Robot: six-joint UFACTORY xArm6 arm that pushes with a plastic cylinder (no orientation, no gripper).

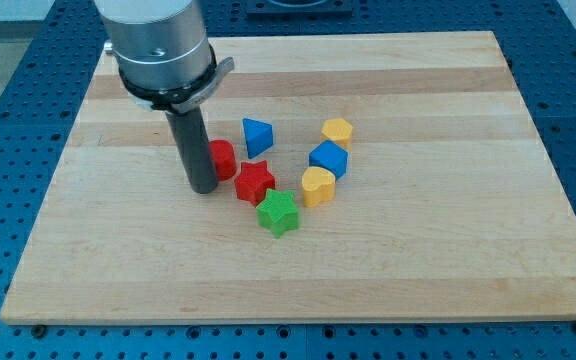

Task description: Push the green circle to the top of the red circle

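My tip (203, 188) rests on the wooden board (418, 270) at the view's left of the block cluster. The red circle (223, 158) sits just right of the rod, touching or nearly touching it, and is partly hidden by it. No green circle shows in this view; the rod and the arm's body may hide it. The only green block I see is a green star (278, 213), below and to the right of my tip.
A red star (254, 182) lies right of my tip, between the red circle and the green star. A blue triangle (257, 136), a yellow hexagon (337, 131), a blue cube (329, 158) and a yellow heart (318, 186) lie further right.
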